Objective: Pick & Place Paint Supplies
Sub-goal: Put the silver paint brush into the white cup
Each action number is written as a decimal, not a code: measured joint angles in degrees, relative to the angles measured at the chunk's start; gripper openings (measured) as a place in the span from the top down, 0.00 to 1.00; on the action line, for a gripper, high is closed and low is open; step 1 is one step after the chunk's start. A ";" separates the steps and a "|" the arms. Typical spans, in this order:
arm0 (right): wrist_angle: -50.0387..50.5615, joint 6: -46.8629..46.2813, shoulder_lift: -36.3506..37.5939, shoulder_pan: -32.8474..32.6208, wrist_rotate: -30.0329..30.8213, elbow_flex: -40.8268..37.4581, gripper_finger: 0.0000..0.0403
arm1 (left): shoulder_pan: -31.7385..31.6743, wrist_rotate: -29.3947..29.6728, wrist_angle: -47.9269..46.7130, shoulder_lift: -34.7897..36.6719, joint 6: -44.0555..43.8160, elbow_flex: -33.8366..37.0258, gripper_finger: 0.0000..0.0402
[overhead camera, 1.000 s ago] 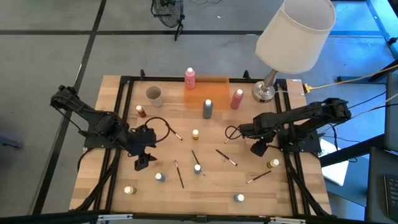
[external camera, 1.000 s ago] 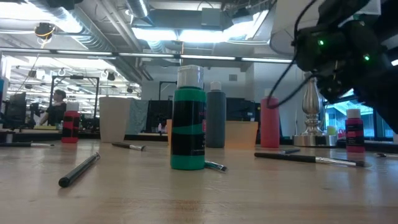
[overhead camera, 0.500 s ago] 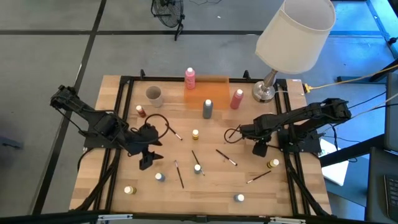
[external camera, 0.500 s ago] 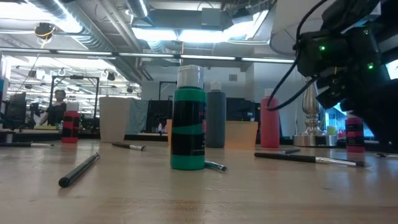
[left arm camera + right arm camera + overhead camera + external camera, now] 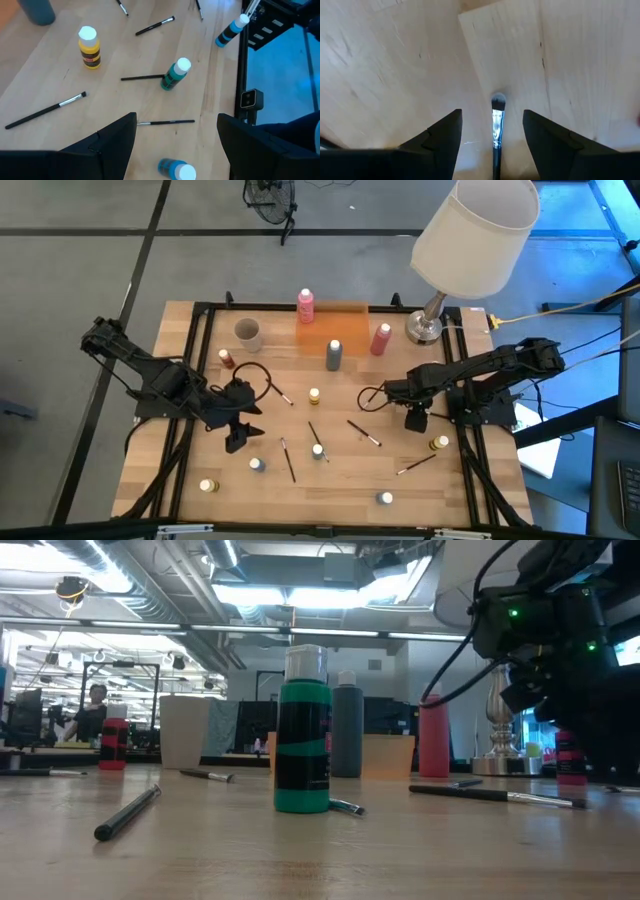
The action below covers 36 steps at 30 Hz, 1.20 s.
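Right gripper [image 5: 415, 421] hangs over the wooden table [image 5: 400, 490], fingers spread, nothing pinched. A thin dark brush with silver ferrule [image 5: 496, 131] lies on the boards directly between its fingertips, bristle end pointing away from the wrist.

Left gripper [image 5: 233, 442] fingers spread wide, empty. Ahead of it: a teal white-capped paint pot [image 5: 174, 75] standing upright, a yellow white-capped pot [image 5: 89, 48] off to one side, and a blue pot [image 5: 176, 170] standing just below the fingertips.
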<state>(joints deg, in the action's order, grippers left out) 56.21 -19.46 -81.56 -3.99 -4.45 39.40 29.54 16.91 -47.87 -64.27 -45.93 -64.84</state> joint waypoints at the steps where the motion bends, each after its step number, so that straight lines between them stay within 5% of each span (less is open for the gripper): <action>1: 0.20 -0.02 0.00 0.00 -0.01 0.00 0.47 | 0.00 0.00 0.29 0.00 0.00 0.00 0.32; 36: -1.42 -2.15 0.00 -0.13 -0.85 -1.55 0.47 | 0.00 -0.52 0.59 0.00 -2.99 0.00 0.32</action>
<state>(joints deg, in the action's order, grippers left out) 54.79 -21.61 -81.56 -4.12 -5.30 37.85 29.54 16.38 -47.29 -64.27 -48.93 -64.84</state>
